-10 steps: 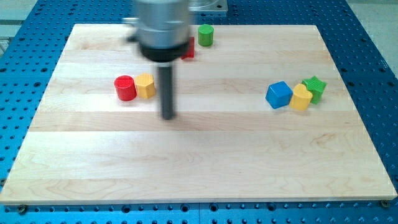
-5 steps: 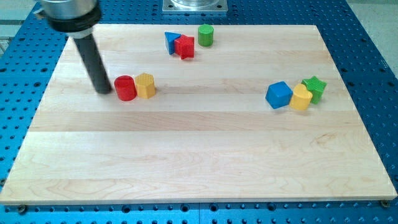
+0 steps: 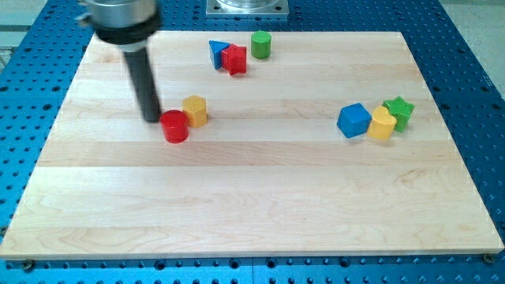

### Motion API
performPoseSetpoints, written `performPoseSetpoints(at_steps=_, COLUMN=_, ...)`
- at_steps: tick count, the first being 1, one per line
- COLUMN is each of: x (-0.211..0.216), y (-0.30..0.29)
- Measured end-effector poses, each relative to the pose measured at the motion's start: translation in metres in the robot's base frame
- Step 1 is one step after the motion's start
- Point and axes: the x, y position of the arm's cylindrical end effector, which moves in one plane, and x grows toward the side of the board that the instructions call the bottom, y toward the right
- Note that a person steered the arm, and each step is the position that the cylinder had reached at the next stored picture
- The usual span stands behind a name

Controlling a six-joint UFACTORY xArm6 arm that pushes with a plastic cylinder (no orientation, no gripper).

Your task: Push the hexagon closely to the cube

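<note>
Trouble is likeliest at the red cylinder (image 3: 175, 126), which sits between my tip (image 3: 151, 119) and the yellow hexagon (image 3: 195, 110). My tip stands just at the cylinder's upper-left side, touching or nearly so; the exact contact is too fine to tell. The tool is a plain rod, with nothing to open or close, and it holds nothing. The hexagon lies just to the upper right of the cylinder, touching or almost touching it, on the left half of the wooden surface (image 3: 252, 205). The blue cube (image 3: 353, 120) is well apart, toward the view's right, with a second yellow block (image 3: 382, 124) pressed against its right side and a green star (image 3: 400, 111) behind that.

If I push through the cylinder, the round face will probably roll the hexagon off line toward the view's top, or slip past it altogether. A long push across open board also lets the hexagon turn and drift, so it may miss the cube. Arriving too hard could knock the cube into its yellow neighbour and scatter that cluster. A blue triangle (image 3: 217, 52), red star (image 3: 233, 59) and green cylinder (image 3: 261, 44) near the view's top look safely out of the way.
</note>
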Motion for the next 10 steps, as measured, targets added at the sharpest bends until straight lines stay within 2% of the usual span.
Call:
performPoseSetpoints(at_steps=1, x=0.011, y=0.04)
performPoseSetpoints(at_steps=3, x=-0.011, y=0.209)
performPoseSetpoints(at_steps=4, x=-0.017, y=0.178)
performPoseSetpoints(at_steps=6, x=-0.035, y=0.28)
performPoseSetpoints(at_steps=7, x=-0.041, y=0.209)
performPoseSetpoints(at_steps=8, x=0.007, y=0.233)
performPoseSetpoints(at_steps=9, x=-0.001, y=0.275)
performPoseSetpoints(at_steps=10, x=-0.03, y=0.309)
